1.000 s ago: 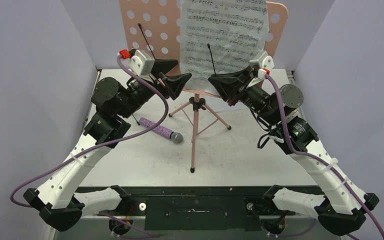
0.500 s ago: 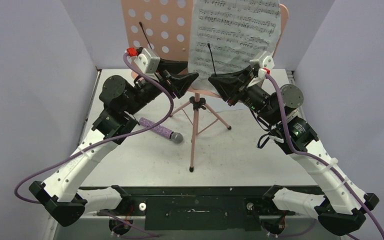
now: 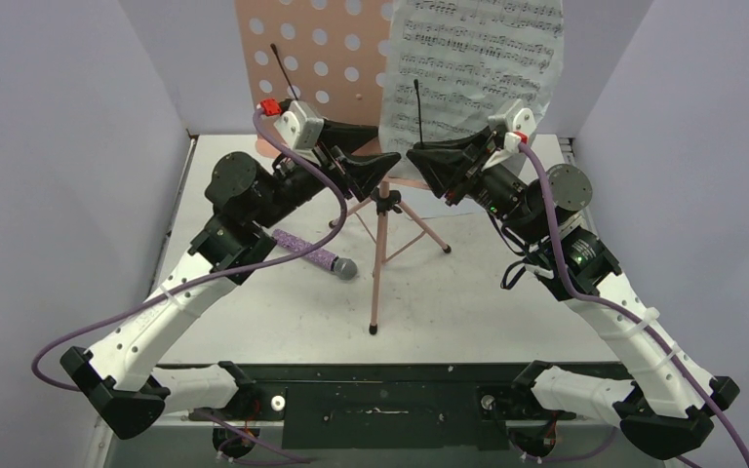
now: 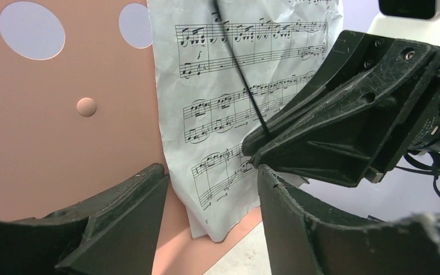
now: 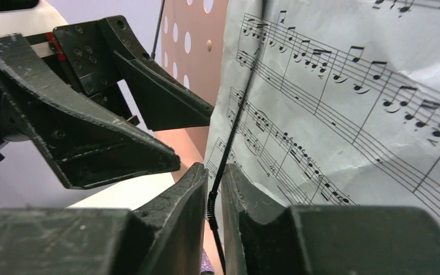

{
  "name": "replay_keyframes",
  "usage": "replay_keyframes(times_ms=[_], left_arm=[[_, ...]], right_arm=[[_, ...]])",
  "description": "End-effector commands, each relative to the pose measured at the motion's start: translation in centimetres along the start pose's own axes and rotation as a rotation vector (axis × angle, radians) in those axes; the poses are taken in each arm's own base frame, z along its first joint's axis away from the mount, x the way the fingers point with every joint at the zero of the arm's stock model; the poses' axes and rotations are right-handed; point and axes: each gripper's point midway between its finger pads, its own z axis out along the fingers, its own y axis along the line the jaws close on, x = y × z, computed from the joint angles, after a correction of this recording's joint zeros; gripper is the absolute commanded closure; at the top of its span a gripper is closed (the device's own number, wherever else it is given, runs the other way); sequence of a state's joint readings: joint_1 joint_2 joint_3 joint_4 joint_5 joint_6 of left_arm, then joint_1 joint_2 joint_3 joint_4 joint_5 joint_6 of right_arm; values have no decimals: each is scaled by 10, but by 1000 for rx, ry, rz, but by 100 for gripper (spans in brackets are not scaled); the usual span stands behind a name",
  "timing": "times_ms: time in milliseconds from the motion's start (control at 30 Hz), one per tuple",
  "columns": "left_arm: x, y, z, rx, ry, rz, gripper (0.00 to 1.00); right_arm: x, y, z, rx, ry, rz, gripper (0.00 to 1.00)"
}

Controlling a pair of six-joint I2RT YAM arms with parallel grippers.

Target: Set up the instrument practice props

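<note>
On the bench (image 3: 507, 312), a little left of the middle, the purple glitter microphone (image 3: 307, 252) lies flat, with its grey head pointing to the middle and ending just beside one leg of the pink music stand (image 3: 379, 263). The stand is on its three feet in the middle of the bench, nearer to the far edge. Above its pole the two grippers meet, tip against tip. The left gripper (image 4: 212, 172) is spread wide and holds nothing; its fingers (image 4: 120, 212) are in front of the lower ledge of the perforated desk (image 3: 302, 49). The right gripper (image 5: 215, 172) is slightly open around the thin black wire page holder (image 5: 229, 132), which goes up over the paper. The desk rises at the far edge and carries the sheet-music page (image 3: 478, 58) on its right half. The page stands on the ledge, and its lower corner hangs a little below it. In the wrist views I cannot tell if a second page is behind the first. Compared with one second ago, the page has slid to the right across the desk: then a pink strip was visible on its right side, and now the paper covers that edge. The left gripper has come closer to the stand and to the right gripper. The right gripper has almost not moved, and the microphone lies in the same place.
</note>
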State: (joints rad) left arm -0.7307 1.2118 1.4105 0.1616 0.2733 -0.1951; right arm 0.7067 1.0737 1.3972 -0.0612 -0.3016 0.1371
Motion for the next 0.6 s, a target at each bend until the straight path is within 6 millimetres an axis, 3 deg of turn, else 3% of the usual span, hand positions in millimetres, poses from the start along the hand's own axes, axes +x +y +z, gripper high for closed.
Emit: replay_keyframes(times_ms=[0,100,300,533,567], left_arm=[[-26,2,-9,-37,-75,50,41],[-26,5,-12,-57,-74,56,39],[-26,8,-17,-80,-69,65,32],[-31,0,-30,-56,-91,74,8],[-33,-3,-32,-42,-98,72,4]], right_arm=[[-51,5,-6,-9,-162,-25,80],[-52,4,-8,2,-170,-21,66],[-56,3,-12,13,-183,-24,29],[-60,3,-21,24,-203,-24,1],[-61,3,-22,25,-205,-24,4]])
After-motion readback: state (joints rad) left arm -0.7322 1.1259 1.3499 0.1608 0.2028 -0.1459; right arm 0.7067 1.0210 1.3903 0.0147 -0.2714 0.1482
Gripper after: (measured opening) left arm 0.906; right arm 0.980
